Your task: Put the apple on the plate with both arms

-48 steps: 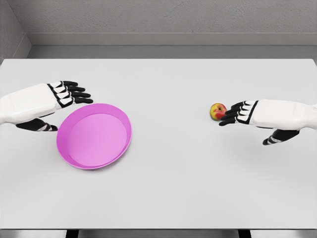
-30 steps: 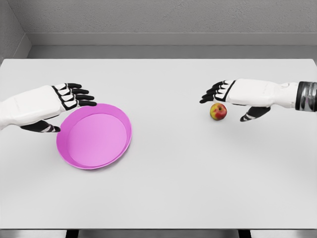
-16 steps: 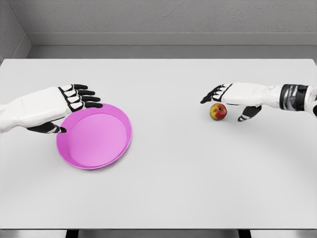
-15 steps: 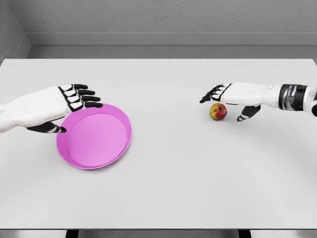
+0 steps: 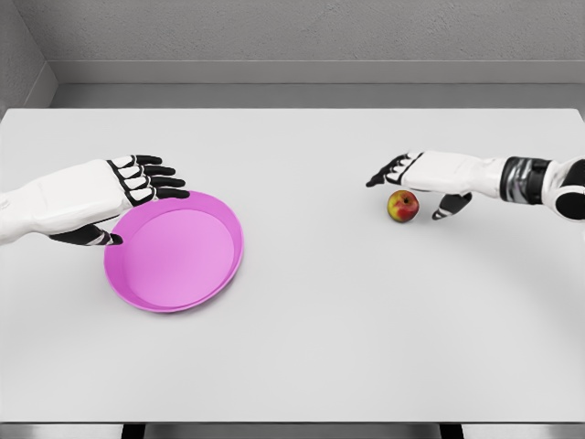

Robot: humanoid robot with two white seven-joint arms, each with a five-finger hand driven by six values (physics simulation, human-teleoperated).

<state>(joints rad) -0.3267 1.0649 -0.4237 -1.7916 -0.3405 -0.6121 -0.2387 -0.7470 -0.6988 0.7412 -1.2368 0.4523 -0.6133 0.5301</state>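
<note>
Head view: one apple [image 5: 403, 206], one plate [image 5: 174, 251] (pink).

White arms [image 5: 55, 197], black-fingered robot hands [image 5: 422, 174]

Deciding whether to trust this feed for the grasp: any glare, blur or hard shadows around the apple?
Head view: sharp and evenly lit, no glare; the apple casts only a faint soft shadow on the table, and the right hand above it shows clearly.
</note>
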